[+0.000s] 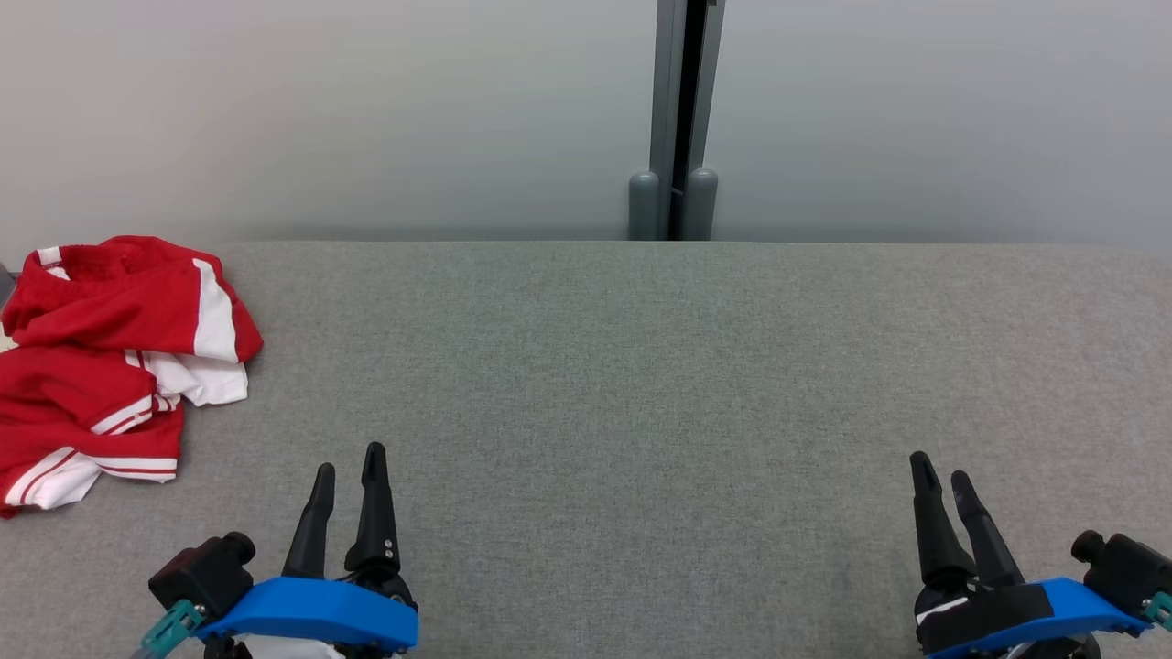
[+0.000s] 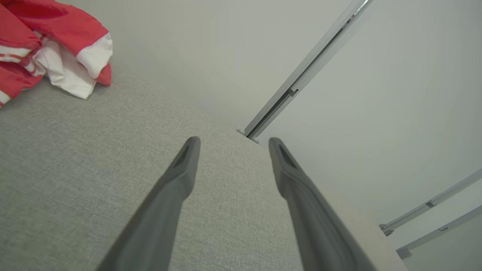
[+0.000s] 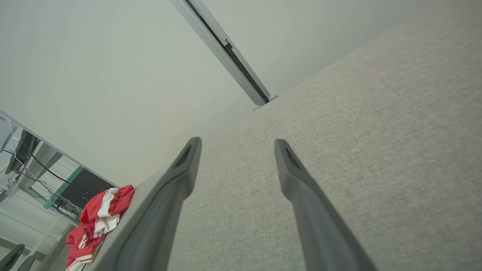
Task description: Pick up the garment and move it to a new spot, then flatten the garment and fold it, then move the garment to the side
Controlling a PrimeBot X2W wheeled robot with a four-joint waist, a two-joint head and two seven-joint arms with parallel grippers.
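A red and white garment (image 1: 110,357) lies crumpled in a heap at the far left of the grey table (image 1: 641,384). The left wrist view has the garment (image 2: 56,45) at its upper left, and in the right wrist view the garment (image 3: 98,222) lies at the lower left. My left gripper (image 1: 348,462) hovers open above the table near the front left, to the right of the heap and apart from it, with nothing between its fingers. At the front right, far from the cloth, my right gripper (image 1: 938,471) stands open and empty.
A pale wall runs behind the table, with a grey vertical post (image 1: 682,119) at the back centre. Beyond the table's left end, the right wrist view shows a dark cabinet with cables (image 3: 75,186).
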